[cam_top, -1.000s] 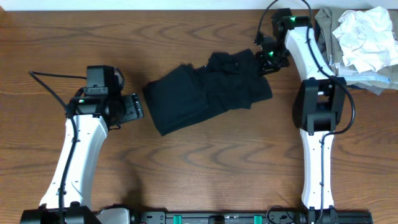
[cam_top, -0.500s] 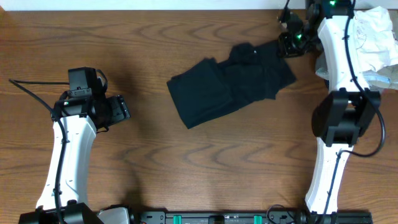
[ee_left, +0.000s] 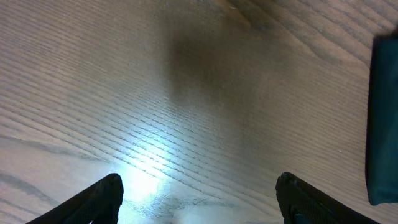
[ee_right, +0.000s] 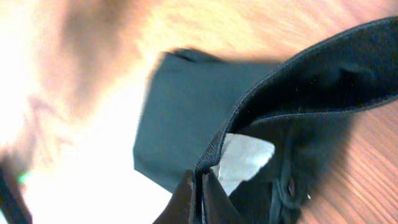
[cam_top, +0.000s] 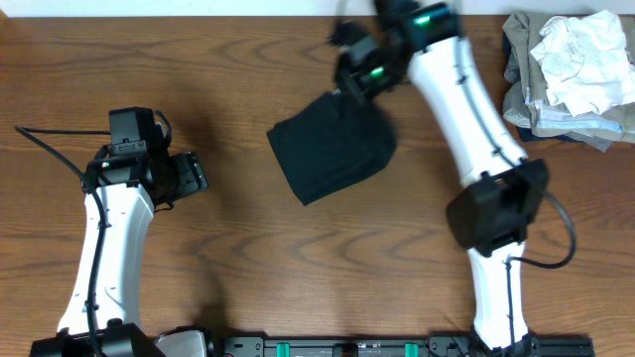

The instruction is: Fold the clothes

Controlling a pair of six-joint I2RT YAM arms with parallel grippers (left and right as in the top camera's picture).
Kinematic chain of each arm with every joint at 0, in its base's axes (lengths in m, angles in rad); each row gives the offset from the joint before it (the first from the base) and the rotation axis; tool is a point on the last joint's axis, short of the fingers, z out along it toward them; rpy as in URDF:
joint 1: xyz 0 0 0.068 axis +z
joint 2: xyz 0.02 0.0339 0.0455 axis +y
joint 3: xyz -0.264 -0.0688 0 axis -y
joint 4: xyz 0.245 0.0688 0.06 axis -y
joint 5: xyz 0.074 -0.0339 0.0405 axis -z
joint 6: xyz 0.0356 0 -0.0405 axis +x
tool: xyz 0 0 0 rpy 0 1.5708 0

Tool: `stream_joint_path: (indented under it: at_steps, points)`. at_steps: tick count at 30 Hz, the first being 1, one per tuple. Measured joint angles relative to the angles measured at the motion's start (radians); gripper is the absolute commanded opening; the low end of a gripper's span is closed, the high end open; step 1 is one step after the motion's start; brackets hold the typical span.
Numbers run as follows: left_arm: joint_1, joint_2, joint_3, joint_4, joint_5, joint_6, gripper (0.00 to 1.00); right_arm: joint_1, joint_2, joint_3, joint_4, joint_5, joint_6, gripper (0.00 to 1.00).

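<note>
A black garment [cam_top: 332, 149] lies folded on the brown table, near the middle. My right gripper [cam_top: 355, 81] is above its far edge and is shut on the garment's waistband edge [ee_right: 214, 149], with the fabric lifted and doubled over the rest. A white label and a button show inside the lifted part. My left gripper [cam_top: 198, 174] is open and empty over bare wood, left of the garment. In the left wrist view the garment's edge [ee_left: 382, 118] shows at the right border, ahead of the open fingers [ee_left: 199, 196].
A pile of crumpled clothes [cam_top: 571, 69], white and khaki pieces, sits at the back right corner. The table's far edge runs along the top of the overhead view. The arm bases stand at the near edge.
My right gripper has swung left from the back right, carrying the garment's end over itself, so the garment now looks shorter and doubled. My left arm drew back left a second ago, then held still.
</note>
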Motion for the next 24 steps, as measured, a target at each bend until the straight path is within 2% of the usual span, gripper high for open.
stream_joint_path:
  at_steps: [7, 12, 13, 18, 20, 24]
  points:
    - [0.000, 0.000, 0.000, 0.000, 0.000, 0.000, 0.80, 0.187, 0.031, 0.000, 0.015, 0.019, 0.003, 0.11]
    - [0.000, 0.000, 0.000, 0.006, 0.000, 0.000, 0.80, 0.246, 0.101, 0.000, 0.021, 0.032, 0.008, 0.17]
    - [0.000, 0.000, 0.000, 0.008, 0.000, 0.000, 0.80, 0.253, 0.114, 0.000, 0.021, 0.041, 0.008, 0.20]
    - [0.000, 0.000, 0.000, 0.018, 0.001, 0.000, 0.80, 0.254, 0.127, -0.004, 0.025, 0.082, 0.013, 0.49]
    - [0.000, 0.000, 0.000, 0.029, 0.012, 0.000, 0.80, 0.245, 0.119, -0.004, 0.026, 0.099, 0.012, 0.56]
    - [-0.003, 0.003, 0.000, 0.042, 0.058, 0.000, 0.80, 0.204, 0.093, -0.004, 0.022, 0.134, 0.019, 0.61]
